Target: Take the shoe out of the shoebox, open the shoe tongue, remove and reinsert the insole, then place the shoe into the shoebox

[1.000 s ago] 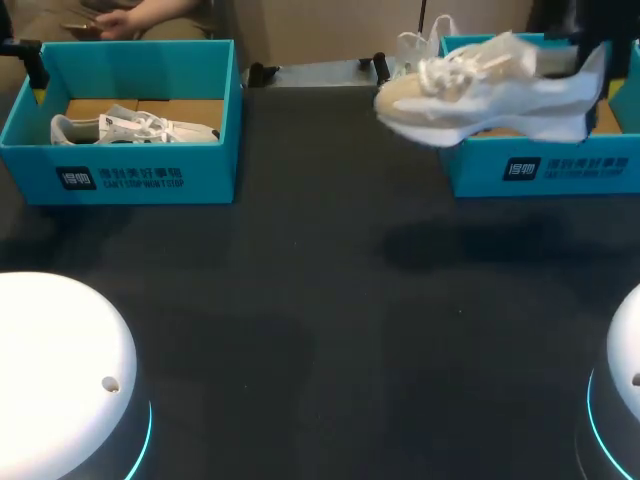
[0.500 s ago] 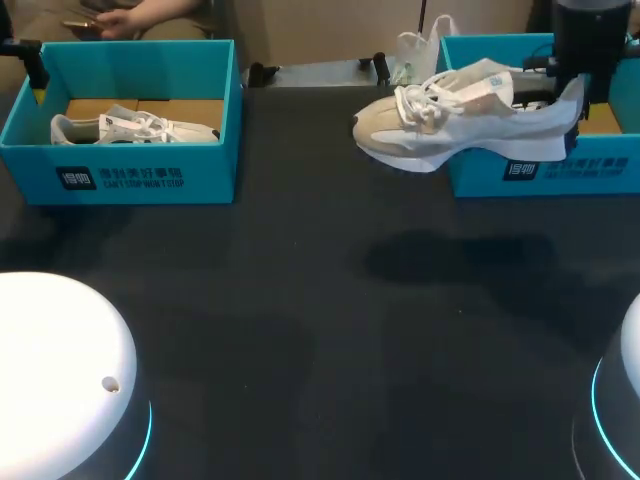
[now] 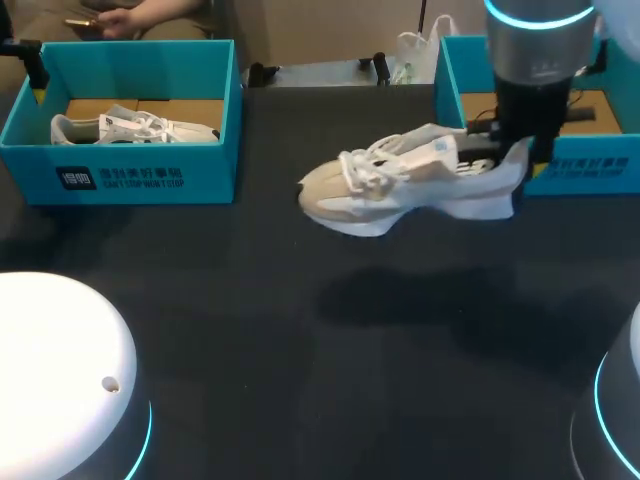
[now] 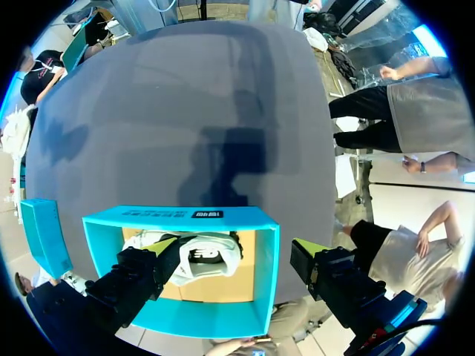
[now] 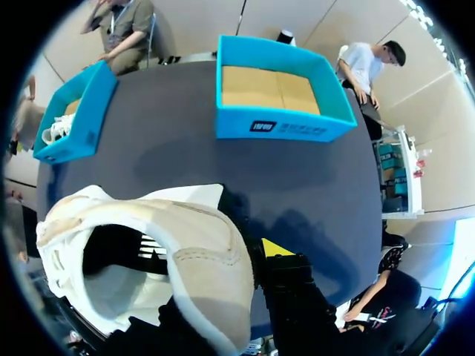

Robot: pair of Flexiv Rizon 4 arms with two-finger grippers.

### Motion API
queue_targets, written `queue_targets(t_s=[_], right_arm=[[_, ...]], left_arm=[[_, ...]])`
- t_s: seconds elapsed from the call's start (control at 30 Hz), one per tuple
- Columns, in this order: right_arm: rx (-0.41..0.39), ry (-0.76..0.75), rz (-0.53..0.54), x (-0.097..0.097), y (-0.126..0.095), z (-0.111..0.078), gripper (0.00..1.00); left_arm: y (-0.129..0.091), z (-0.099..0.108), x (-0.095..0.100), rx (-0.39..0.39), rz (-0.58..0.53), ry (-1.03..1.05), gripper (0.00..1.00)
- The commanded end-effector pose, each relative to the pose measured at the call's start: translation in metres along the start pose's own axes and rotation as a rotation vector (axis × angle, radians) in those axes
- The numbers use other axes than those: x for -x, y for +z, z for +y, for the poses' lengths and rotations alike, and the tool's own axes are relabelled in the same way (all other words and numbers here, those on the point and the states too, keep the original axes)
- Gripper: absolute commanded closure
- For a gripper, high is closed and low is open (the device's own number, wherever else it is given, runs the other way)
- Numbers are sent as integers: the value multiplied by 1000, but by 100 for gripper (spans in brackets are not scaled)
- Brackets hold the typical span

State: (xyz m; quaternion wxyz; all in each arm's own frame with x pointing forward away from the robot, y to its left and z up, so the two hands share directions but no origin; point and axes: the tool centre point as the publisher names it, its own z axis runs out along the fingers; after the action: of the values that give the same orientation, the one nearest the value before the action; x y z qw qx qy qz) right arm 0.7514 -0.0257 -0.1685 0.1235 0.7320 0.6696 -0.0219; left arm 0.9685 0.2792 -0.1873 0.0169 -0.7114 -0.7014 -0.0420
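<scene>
Step in hand: taking the shoe out of the box, which looks all but done.
Shoe: the cream-and-white lace-up sneaker (image 3: 400,185) hangs above the dark table (image 3: 300,340), toe toward the middle, just in front of the open teal cardboard shoebox (image 3: 585,168), whose floor shows bare in the right wrist view.
Right gripper: the right gripper (image 3: 508,158) is clamped on the sneaker's heel collar and carries its whole weight.
Left gripper: the left gripper (image 4: 237,247) hovers with jaws wide and holding nothing over a second teal shoebox (image 3: 130,178), where another white sneaker (image 3: 130,128) lies.
Next move: probably setting the sole flat on the table, heel kept pinned, so the tongue can be opened.
</scene>
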Motion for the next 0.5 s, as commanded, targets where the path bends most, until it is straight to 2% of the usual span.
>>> queue_targets(t_s=[0.03, 0.1, 0.5], right_arm=[[-31, 23, -43, -27, -6, -11, 100], [-44, 10, -26, -37, -7, -18, 100], [-44, 10, -26, -37, -7, -18, 100]], left_arm=[[0, -1, 0, 2, 2, 0, 0], [0, -1, 0, 2, 2, 0, 0], [0, -1, 0, 2, 2, 0, 0]])
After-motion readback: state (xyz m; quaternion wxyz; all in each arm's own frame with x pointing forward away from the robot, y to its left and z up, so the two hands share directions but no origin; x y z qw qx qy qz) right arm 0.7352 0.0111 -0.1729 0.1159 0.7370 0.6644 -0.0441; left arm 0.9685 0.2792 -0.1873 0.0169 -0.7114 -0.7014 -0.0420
